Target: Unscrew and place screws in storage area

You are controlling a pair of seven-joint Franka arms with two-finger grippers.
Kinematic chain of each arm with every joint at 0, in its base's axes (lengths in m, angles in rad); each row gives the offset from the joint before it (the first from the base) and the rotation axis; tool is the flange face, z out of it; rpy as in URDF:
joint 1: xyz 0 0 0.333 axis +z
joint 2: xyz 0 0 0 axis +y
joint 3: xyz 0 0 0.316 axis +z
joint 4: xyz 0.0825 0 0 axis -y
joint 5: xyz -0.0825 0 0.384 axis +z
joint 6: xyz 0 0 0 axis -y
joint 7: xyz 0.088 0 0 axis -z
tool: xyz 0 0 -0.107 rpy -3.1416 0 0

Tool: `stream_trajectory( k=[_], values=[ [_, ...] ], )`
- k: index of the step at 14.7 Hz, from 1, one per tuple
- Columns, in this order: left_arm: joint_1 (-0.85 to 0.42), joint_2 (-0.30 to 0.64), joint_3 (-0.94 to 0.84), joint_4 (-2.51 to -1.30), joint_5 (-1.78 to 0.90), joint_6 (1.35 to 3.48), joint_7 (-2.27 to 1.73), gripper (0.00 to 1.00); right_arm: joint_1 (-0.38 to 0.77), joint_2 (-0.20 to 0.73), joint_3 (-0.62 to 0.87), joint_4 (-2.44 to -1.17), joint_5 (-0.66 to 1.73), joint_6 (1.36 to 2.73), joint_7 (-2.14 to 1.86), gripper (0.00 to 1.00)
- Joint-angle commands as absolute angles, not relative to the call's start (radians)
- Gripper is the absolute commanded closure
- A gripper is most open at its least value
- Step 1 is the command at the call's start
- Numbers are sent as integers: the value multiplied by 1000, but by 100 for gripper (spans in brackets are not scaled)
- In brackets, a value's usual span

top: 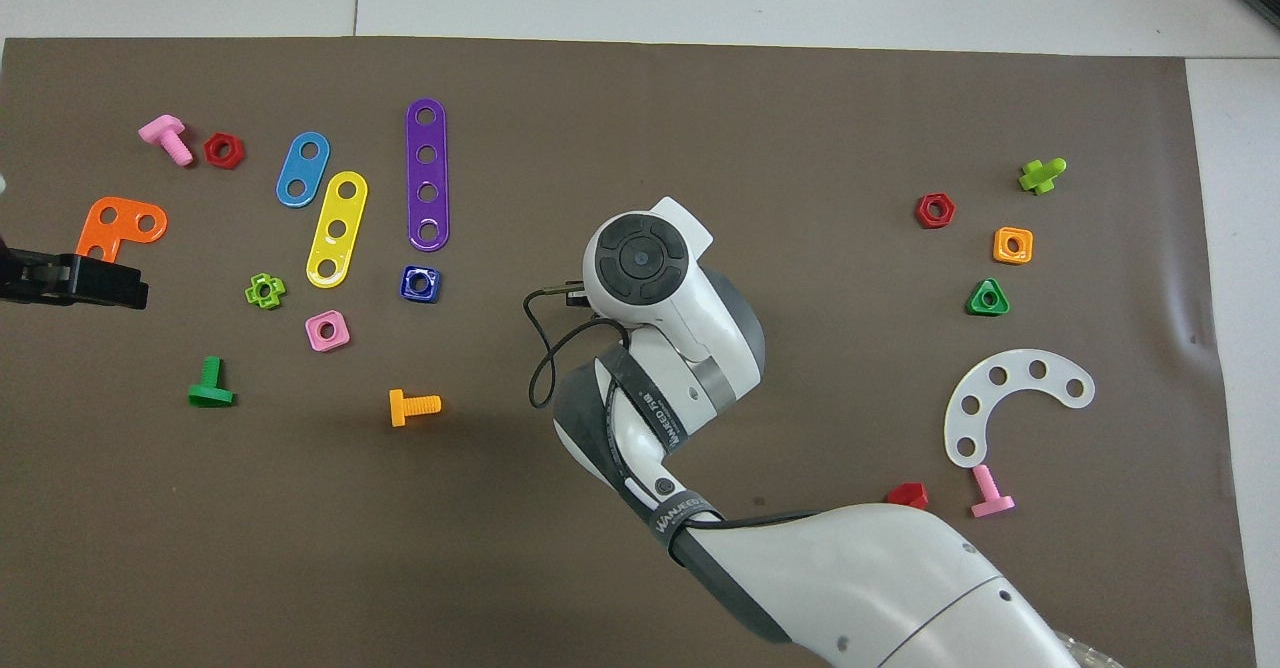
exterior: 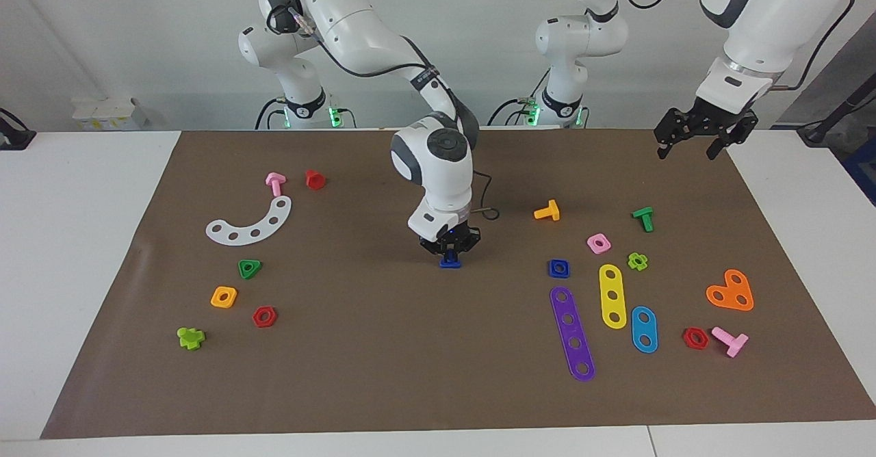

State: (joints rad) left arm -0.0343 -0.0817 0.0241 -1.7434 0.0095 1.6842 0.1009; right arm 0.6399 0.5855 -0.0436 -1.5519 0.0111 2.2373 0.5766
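Your right gripper (exterior: 449, 252) stands low over mid-mat, fingers closed around the dark-blue bolt (exterior: 449, 261), which touches the brown mat (exterior: 383, 347). Your left gripper (exterior: 688, 144) waits with fingers apart over the mat's edge.

Glossy plastic purple strip (exterior: 573, 334) on matt brown mat (exterior: 383, 361).

A white table (exterior: 82, 252) stood against a pale grey wall (exterior: 123, 26), with a brown mat (exterior: 383, 347) covering most of it. A small white box (exterior: 109, 113) sat at its edge. Light was even.
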Motion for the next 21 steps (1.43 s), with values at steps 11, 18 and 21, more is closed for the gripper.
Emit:
stream_trajectory(
  k=[11, 18, 21],
  values=[
    [-31, -107, 38, -1804, -17, 1698, 86, 0, 157, 249, -40, -1804, 23, 2118, 109, 100],
    [-32, -106, 38, -1798, -15, 1700, 86, 0, 107, 264, -40, -1979, 29, 2322, 97, 100],
    [-32, -107, 38, -1798, -15, 1700, 86, 0, 91, 261, -40, -2017, 29, 2355, 71, 100]
  ],
)
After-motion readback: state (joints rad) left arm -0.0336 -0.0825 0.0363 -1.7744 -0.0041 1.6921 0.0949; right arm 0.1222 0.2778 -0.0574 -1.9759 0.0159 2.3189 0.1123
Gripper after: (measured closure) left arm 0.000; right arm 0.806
